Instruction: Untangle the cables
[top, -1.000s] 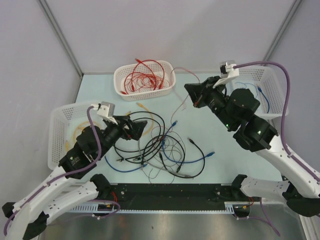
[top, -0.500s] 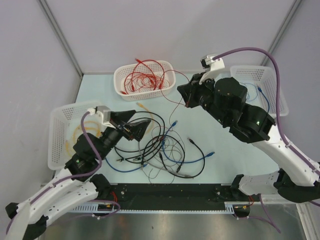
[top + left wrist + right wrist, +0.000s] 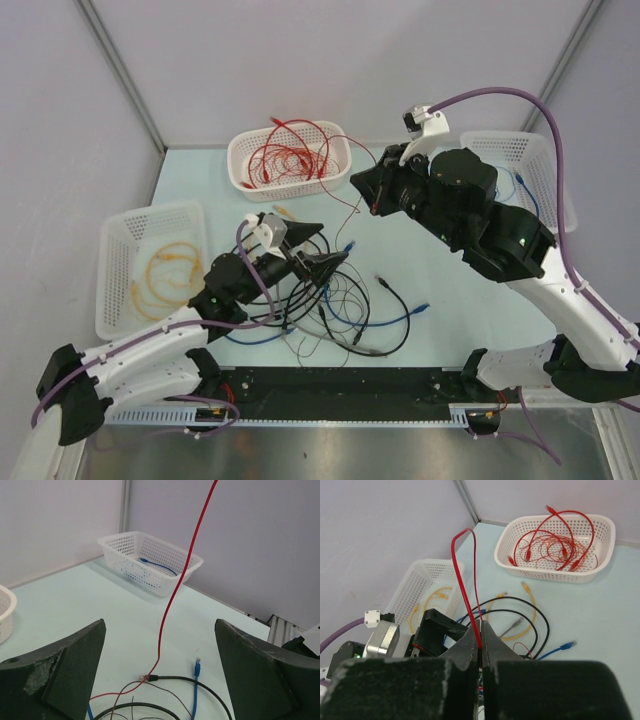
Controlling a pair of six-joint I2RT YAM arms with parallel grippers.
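While the right pincer (image 3: 481,635) pinches a thin red cable (image 3: 172,597), the left pincer (image 3: 160,630) gapes — blunt black wedges.

A loose tangle of thin black, blue and grey cables (image 3: 325,300) lies on the table (image 3: 450,270) between the arms, its loops crossing one another. A black cable (image 3: 385,283) with a small plug end and a blue cable (image 3: 420,309) trail out of it to the right. One red cable (image 3: 175,590) rises nearly straight from the heap and is pinched in the closed right gripper (image 3: 481,630), arching over above the fingers. A yellow cable (image 3: 285,212) lies just behind the tangle. More red cables (image 3: 290,155) are bunched in the back basket (image 3: 240,165), yellow ones (image 3: 170,268) lie in the left basket (image 3: 112,250), and a blue one (image 3: 527,195) in the right basket (image 3: 548,150).
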